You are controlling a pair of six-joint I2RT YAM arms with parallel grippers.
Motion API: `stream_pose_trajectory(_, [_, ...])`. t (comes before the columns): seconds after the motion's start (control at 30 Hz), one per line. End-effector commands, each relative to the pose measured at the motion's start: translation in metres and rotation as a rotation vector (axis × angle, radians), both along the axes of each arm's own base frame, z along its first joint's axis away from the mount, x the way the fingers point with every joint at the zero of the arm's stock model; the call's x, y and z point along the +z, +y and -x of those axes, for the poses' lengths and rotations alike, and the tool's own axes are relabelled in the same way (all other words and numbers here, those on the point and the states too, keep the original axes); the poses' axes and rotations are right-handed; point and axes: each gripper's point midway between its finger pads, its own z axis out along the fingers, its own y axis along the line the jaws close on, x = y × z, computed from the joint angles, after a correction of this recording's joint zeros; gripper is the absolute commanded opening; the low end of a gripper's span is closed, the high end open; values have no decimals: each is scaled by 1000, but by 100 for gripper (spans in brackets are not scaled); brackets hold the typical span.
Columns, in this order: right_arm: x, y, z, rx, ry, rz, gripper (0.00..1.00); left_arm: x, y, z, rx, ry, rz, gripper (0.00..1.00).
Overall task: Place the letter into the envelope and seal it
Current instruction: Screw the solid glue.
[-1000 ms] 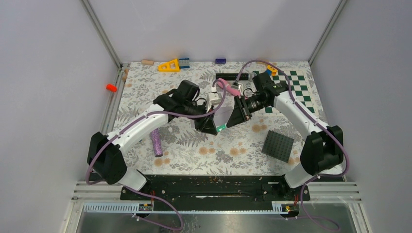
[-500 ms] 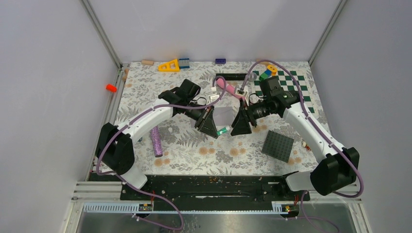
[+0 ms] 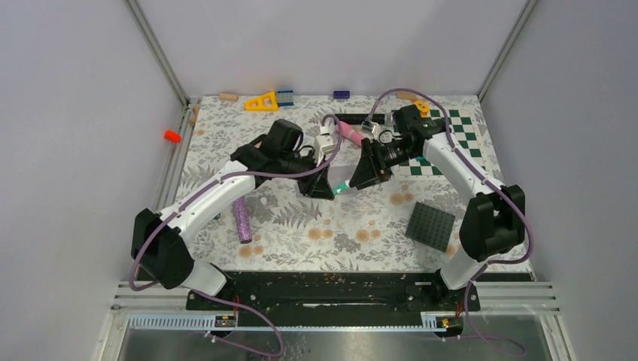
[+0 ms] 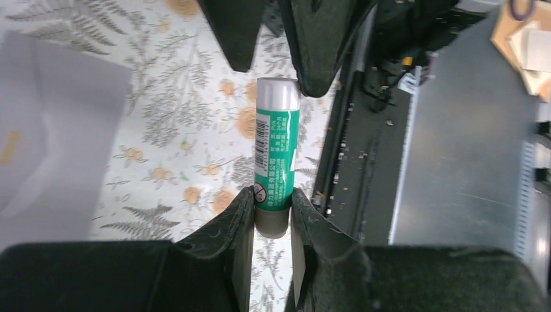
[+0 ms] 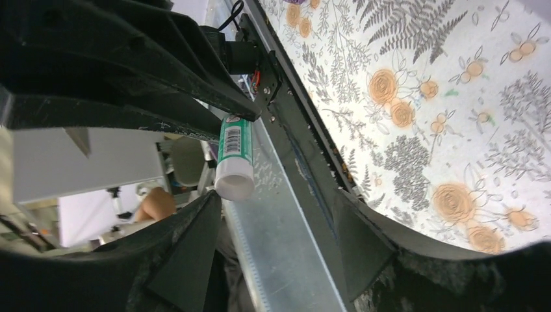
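My left gripper [image 4: 271,195] is shut on the base of a green-and-white glue stick [image 4: 276,146] and holds it above the table, also seen from the top view [image 3: 342,189]. My right gripper [image 5: 276,198] is open and faces it, its fingers on either side of the stick's white cap [image 5: 234,183] without closing on it. The light grey envelope [image 4: 52,130] lies flat on the floral table below; in the top view only a sliver of the envelope [image 3: 341,176] shows between the grippers. The tan letter is not in view.
A pink cylinder [image 3: 350,134] lies behind the grippers. A purple cylinder [image 3: 242,219] lies left, a dark grey studded plate [image 3: 431,225] right front, a green-and-white checkerboard [image 3: 459,139] far right. A yellow triangle [image 3: 262,101] and small blocks line the far edge.
Both grippers have shifted a little toward the far side, still facing each other. The left still holds the glue stick; the right has opened around its cap.
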Motion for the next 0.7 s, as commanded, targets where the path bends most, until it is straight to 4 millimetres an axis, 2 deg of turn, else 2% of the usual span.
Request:
stream_pose_trajectory(0.0, [17,7,-3,-40,121,-24,68,-1,0,-25,118,-163,-60,7])
stream_pose_trajectory(0.17, [22,12,-8,-44,192,-54,62,-12,0,-32,153,-244,-138,6])
stream_pose_trajectory(0.4, [4,11,-13,-76,225,-6,53,-16,-1,-37,178,-275,-169,5])
stream_pose_trajectory(0.53, [0,12,-14,-82,230,-6,49,-16,-3,-36,174,-272,-166,5])
stream_pose_trajectory(0.67, [-2,12,-17,-87,212,6,48,-16,-4,-33,161,-266,-160,5])
